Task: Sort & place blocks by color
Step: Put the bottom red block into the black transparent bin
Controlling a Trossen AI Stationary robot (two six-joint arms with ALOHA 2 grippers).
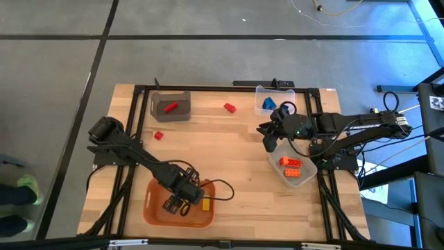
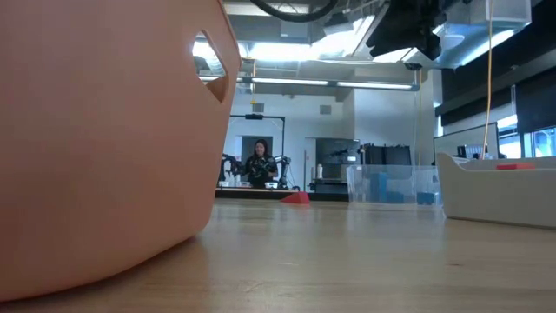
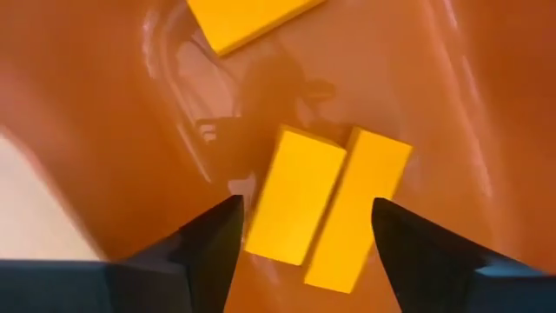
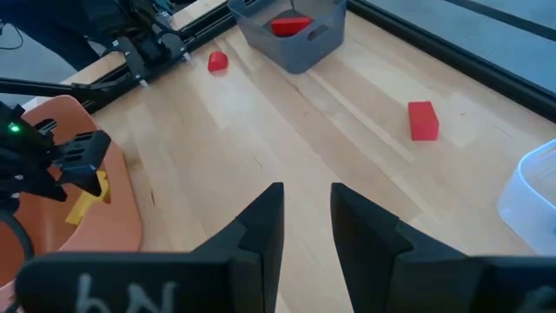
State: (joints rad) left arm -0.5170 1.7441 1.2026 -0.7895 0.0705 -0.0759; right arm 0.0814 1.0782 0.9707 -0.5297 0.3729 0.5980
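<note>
Left pincer (image 3: 300, 230) open; right pincer (image 4: 306, 217) narrowly parted.

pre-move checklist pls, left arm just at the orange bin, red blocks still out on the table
1. Left gripper open above the yellow blocks in the orange bin: ok, both fingers stand apart from the pair.
2. Yellow blocks lying inside the bin, none on the rim: ok.
3. Red blocks sorted: not ok. One red block and a second red block lie loose on the table; only one is in the dark bin.
4. Right gripper empty: ok, nothing between the fingers.
5. Right arm's path to the nearer loose red block clear: ok, bare table between them.
6. Blue bin contents complete: cannot tell.
</note>
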